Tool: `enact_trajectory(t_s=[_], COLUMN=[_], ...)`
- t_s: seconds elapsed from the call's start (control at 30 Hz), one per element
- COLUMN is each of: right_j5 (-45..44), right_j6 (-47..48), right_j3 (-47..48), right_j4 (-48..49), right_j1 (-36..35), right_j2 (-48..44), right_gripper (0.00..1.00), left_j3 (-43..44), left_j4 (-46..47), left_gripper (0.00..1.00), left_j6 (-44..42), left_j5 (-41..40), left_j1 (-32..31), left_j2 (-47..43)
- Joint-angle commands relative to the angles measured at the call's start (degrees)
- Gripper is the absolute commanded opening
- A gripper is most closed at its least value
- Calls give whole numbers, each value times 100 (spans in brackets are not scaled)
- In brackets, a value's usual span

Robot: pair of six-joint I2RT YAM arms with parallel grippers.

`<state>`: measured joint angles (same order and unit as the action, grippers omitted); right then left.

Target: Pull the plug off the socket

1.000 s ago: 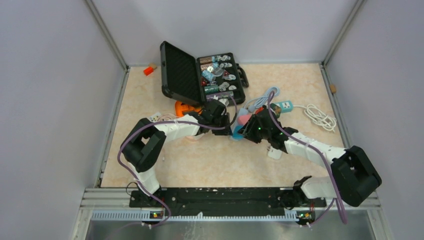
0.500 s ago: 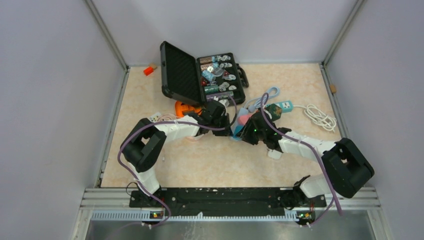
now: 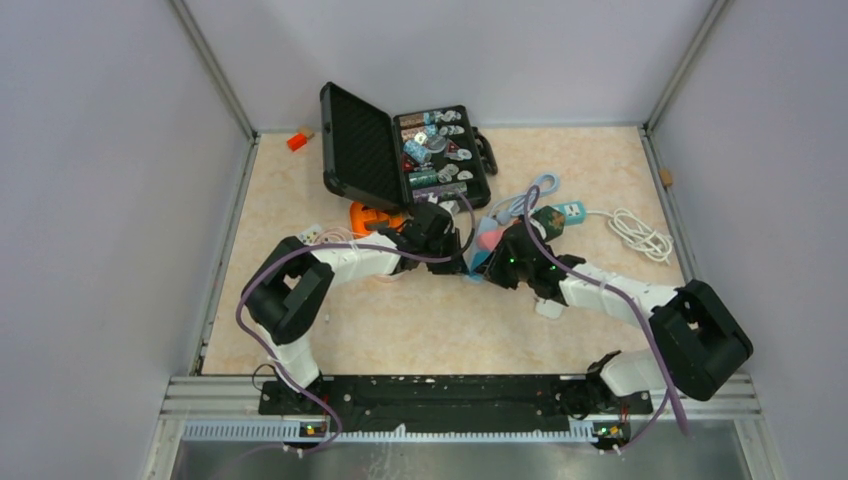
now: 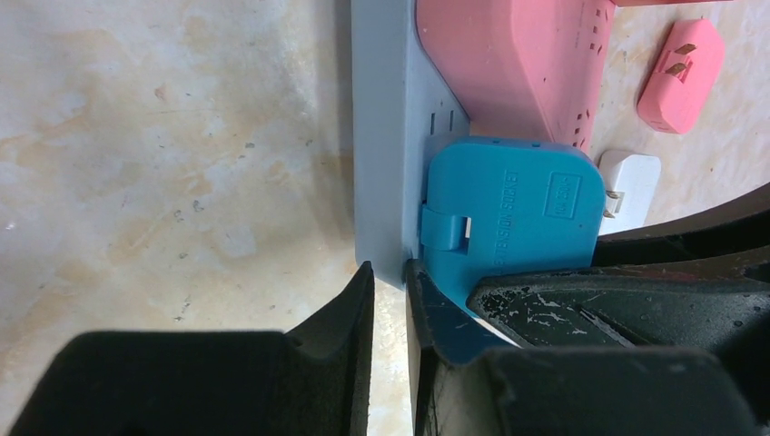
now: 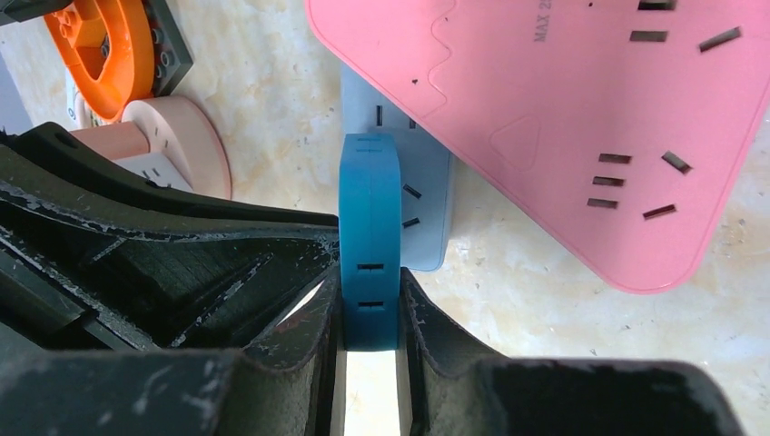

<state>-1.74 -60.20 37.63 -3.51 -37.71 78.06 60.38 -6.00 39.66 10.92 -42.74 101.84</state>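
Both sets of jaws have just come together. The right end effector (image 5: 370, 309) now clamps the blue plug (image 5: 368, 209) flat between its fingers. The plug is still seated in the grey socket strip (image 4: 386, 136) just ahead of them. The left end effector (image 4: 389, 291) is closed tight, apparently pinching that strip's near end. With both sides braced, I'd say the pull can start.

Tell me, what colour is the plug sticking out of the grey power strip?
Blue. The plug shows best in the left wrist view.
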Motion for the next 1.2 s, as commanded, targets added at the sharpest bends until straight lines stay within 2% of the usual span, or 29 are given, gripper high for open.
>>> enact_trajectory(t_s=[0.0, 0.33, 0.57, 0.67, 0.8, 0.9, 1.03, 1.17], right_j5=[-203, -321, -1068, -1174, -1030, -692, -4, 716], right_j6=[52, 42, 263, 421, 531, 491, 345, 21], right_j3=[172, 445, 506, 500, 428, 150, -391, -915], right_j4=[76, -499, -1807, -2457, -3328, -3731, -3657, -3113], right_j1=[-17, -17, -17, -16, -8, -8, -8, -8], right_j2=[-530, -1219, -2056, -2472, -2885, -3230, -3734, -4012], right_gripper=[0, 0, 0, 0, 0, 0, 0, 0], left_j3=[-48, 110, 359, 688, 1261, 1554, 1404, 929], left_j4=[-253, -453, -373, -365, -450, -647, -720, -893], left_gripper=[19, 18, 25, 35, 54, 70, 84, 91], left_j6=[99, 119, 65, -162, -467, -564, -661, -688], left_j5=[-309, -342, -75, 163, 537, 526, 264, -119], left_j1=[19, 20, 22, 22, 28, 29, 29, 29], left_j2=[235, 448, 298, 132, -128, -442, -1021, -1682])
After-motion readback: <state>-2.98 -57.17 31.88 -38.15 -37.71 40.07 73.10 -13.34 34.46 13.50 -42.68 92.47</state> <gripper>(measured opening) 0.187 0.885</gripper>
